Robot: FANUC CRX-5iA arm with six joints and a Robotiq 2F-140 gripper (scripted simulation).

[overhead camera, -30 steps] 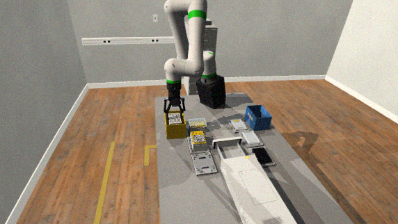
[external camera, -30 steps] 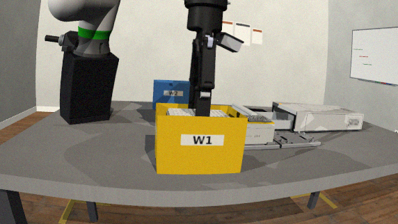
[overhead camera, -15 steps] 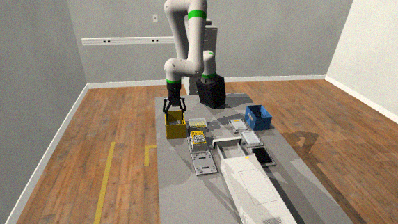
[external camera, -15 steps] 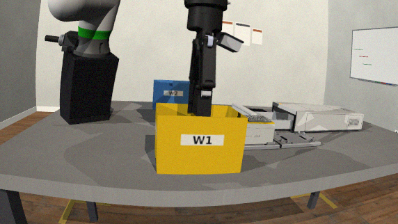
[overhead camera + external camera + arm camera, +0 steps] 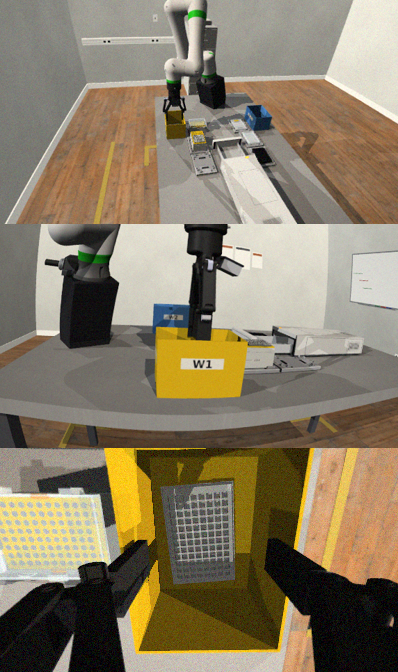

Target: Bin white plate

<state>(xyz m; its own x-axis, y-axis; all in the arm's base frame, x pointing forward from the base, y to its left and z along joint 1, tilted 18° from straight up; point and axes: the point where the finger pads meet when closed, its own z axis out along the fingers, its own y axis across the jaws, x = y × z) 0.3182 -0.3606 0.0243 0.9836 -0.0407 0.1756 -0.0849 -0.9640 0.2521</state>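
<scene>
The white plate (image 5: 200,530), a gridded well plate, lies in shadow inside the yellow waste bin W1 (image 5: 175,130) (image 5: 200,377) (image 5: 120,493), flat on the bin's floor. It is hidden in the top and exterior views. The bin stands upright on the bench (image 5: 181,195) (image 5: 87,380). My gripper (image 5: 174,108) (image 5: 201,333) (image 5: 207,554) is open, with its fingers at the bin's mouth, apart from the plate and well above it. Nothing is between the fingers.
A yellow-tinted plate (image 5: 50,533) (image 5: 197,122) sits on a nest beside W1, with another plate (image 5: 197,138) and an empty nest (image 5: 204,163) in front of it. The blue bin W2 (image 5: 258,117) (image 5: 171,318), further plates (image 5: 263,155) and a long white machine (image 5: 250,181) stand to the right.
</scene>
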